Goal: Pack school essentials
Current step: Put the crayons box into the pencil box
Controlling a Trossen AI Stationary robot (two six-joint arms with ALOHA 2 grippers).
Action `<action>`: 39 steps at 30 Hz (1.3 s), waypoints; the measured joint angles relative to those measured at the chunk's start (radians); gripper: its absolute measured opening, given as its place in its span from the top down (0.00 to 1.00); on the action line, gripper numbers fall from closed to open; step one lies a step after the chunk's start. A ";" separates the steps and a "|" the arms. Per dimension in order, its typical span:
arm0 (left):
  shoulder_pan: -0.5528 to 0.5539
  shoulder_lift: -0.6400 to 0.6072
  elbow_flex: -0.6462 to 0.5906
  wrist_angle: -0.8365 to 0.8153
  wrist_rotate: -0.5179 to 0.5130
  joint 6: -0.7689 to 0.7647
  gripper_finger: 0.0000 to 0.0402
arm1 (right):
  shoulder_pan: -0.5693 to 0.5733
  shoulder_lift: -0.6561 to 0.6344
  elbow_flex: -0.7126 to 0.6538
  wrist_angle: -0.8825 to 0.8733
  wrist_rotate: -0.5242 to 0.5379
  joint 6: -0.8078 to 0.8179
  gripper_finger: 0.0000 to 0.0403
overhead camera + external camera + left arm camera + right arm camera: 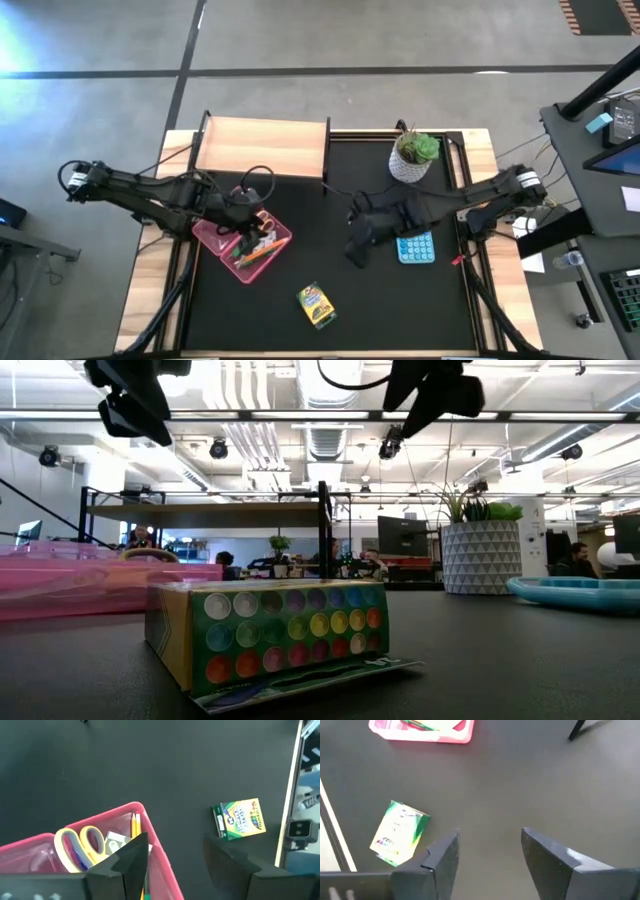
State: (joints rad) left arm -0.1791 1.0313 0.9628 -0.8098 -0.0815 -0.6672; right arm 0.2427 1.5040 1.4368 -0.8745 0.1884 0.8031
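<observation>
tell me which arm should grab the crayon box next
Probably the right: its open gripper hangs over the black mat, near the crayon box. The left gripper is open too, slightly farther.

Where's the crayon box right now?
In the high view the crayon box lies alone on the black mat near the front edge, between the pink tray and blue calculator, outside the tray.

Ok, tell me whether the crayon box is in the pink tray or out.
Out. The crayon box lies alone on the black mat, apart from the pink tray, which holds scissors and pencils.
</observation>
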 joint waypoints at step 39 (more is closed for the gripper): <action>-0.019 -0.313 0.013 0.156 0.009 0.061 0.57 | 0.324 0.755 0.610 0.321 0.014 0.324 0.32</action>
State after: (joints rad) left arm -0.1982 0.7188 0.9755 -0.6535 -0.0727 -0.6062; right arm 0.5668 2.2589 2.0473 -0.5531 0.2023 1.1270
